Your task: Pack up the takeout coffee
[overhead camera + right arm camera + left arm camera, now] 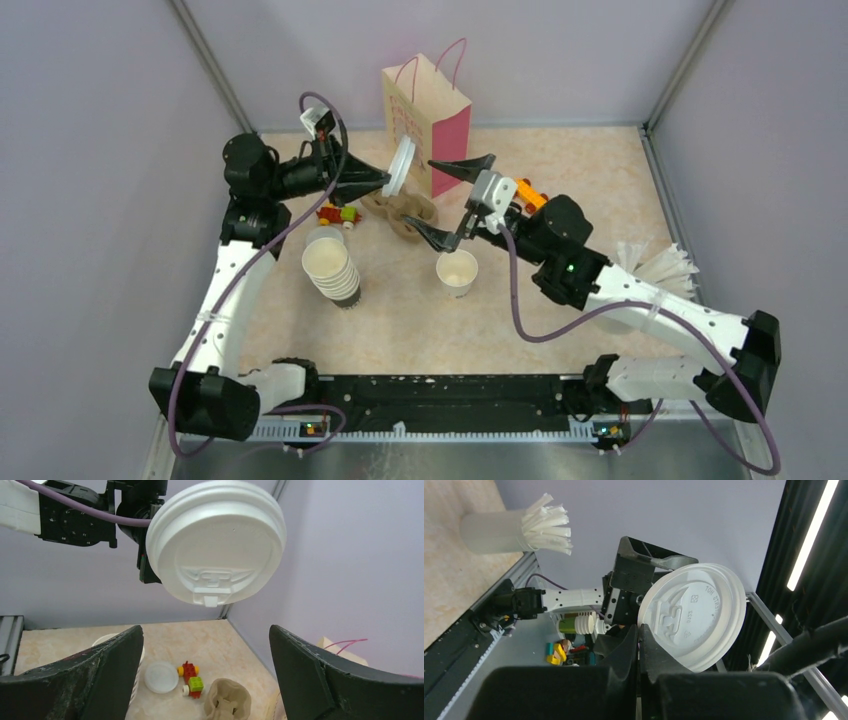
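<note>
1. The step in hand looks like capping, not yet packing: the cup point(457, 271) stands upright on the tabletop point(560, 180) with its mouth bare, just below the right arm's wrist.
2. The left pincer point(392, 178) is clamped on the edge of the lid point(403, 163), holding it up in the air on edge, well above the tabletop and in front of the paper bag point(430, 125).
3. The right pincer point(450, 200) is spread wide and holds nothing. It faces the lid from just beside it (in its own wrist view the lid fills the space above the two fingers), so a hand-over seems likely.
4. The next move calls for the right fingers to straddle the lid's rim squarely before the left ones let go. A thin, light lid could easily tip or drop during the swap.
5. After that, the lid must be turned flat, centred over the cup and pressed down. Only then can the cup go to the bag, or perhaps to the cardboard carrier point(405, 212) lying near it.
</note>
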Controlling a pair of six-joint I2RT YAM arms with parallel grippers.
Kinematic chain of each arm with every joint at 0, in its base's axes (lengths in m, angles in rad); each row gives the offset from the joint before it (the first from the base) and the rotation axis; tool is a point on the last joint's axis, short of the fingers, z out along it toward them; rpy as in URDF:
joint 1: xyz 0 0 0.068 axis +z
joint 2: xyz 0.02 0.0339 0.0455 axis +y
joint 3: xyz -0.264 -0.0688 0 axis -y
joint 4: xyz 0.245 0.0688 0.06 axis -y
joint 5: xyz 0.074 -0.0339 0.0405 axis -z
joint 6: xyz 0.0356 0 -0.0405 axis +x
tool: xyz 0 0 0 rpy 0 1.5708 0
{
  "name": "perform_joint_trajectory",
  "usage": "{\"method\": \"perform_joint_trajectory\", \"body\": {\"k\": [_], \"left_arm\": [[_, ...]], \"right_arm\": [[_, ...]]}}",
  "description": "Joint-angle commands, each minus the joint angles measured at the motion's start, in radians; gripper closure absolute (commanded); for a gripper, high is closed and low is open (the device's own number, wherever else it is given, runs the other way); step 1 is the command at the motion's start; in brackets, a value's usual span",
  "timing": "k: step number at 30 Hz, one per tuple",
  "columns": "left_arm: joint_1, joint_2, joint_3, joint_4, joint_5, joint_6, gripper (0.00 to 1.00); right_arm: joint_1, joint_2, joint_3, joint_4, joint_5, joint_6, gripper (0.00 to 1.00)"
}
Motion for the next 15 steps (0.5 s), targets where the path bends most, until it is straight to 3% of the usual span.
{"method": "perform_joint_trajectory", "body": {"k": [1,15], "left_arm": [[-0.011,0.004,-0.031,0.224,0.074,-0.176,1.0],[-0.03,0.003,-0.052,0.252,0.083,-0.227,1.0]], "right_arm": [[0.036,0.037,0.062,0.103,0.013,-0.119,0.06],[0.062,0.127,0.119,0.225,0.114,-0.163,0.06]]}}
